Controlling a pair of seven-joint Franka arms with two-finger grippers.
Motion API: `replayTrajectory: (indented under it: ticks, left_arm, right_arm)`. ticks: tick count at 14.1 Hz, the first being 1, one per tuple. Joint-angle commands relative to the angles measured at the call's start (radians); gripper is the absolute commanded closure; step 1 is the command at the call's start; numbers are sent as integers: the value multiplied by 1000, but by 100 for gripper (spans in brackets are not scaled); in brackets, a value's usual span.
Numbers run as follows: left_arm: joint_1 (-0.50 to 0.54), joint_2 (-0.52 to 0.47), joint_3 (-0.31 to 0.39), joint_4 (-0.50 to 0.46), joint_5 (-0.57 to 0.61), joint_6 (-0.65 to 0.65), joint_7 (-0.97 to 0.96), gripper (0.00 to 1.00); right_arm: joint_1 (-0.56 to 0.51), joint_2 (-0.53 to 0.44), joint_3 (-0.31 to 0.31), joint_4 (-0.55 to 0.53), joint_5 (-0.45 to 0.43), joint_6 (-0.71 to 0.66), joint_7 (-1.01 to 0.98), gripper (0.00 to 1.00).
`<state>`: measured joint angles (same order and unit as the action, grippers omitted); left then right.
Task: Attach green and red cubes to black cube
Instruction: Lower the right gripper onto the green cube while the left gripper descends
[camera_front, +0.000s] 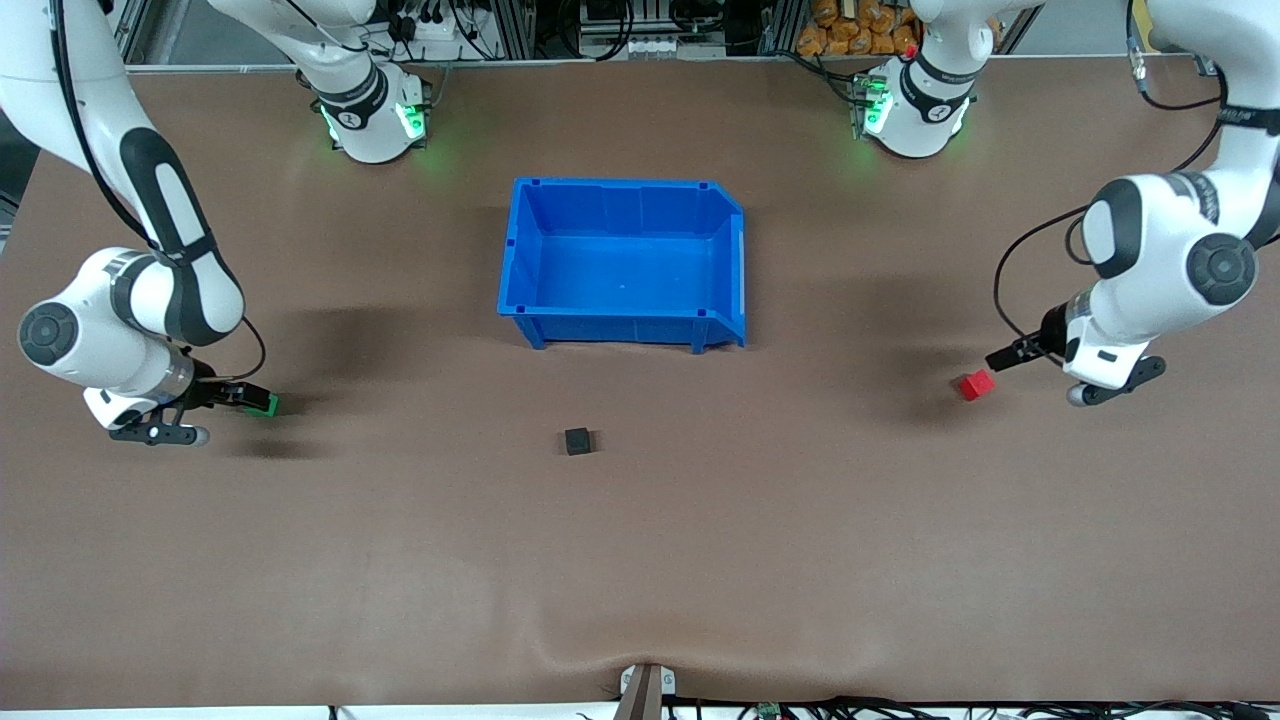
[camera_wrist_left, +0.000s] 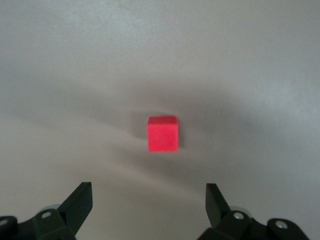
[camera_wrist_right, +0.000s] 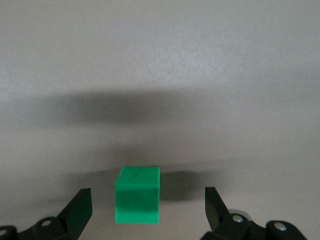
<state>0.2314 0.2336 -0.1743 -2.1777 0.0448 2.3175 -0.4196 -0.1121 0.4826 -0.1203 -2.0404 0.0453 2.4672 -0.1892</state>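
Both grippers gape: my right gripper (camera_wrist_right: 148, 207) straddles the green cube (camera_wrist_right: 137, 195), my left gripper (camera_wrist_left: 149, 205) sits short of the red cube (camera_wrist_left: 162, 134), so closing early could nudge either across the worktop (camera_front: 640, 560).

I see a small bright red solid cube (camera_front: 976, 385), plain on every face, and a small bright green solid cube (camera_front: 265, 404) whose side shows a darker band in my right wrist view. The tiny matte black cube (camera_front: 577, 441) carries no marking. The plastic bin (camera_front: 523, 270) is uniform blue, the table covering (camera_front: 640, 560) flat brown, both arms white with black joints.
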Motion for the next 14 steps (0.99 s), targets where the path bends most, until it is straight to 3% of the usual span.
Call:
replayTrajectory:
  ticks: [1, 7, 9, 10, 11, 12, 14]
  left_arm:
    - [2, 62, -5, 22, -16, 52, -41, 2]
    - [9, 167, -2, 32, -16, 184, -45, 11]
    - [9, 197, -1, 32, -16, 223, -45, 17]
    - [9, 204, -1, 32, -16, 229, -45, 19]
    - [9, 205, 1, 32, -16, 229, -45, 22]
    - [9, 208, 1, 32, -16, 230, -44, 23]
    - [9, 208, 1, 30, -14, 229, -44, 34]
  right_arm:
    - [-14, 10, 14, 3, -2, -5, -19, 0]
    - [-15, 33, 14, 3, -2, 1, -39, 3]
    - [-15, 33, 14, 3, -2, -2, -39, 39]
    - [-15, 31, 14, 3, -2, -4, -44, 62]
    - [-15, 31, 14, 3, -2, -5, -76, 92]
    - [-17, 31, 14, 3, -2, -7, -116, 100]
    - [-17, 30, 14, 5, -2, -7, -168, 100]
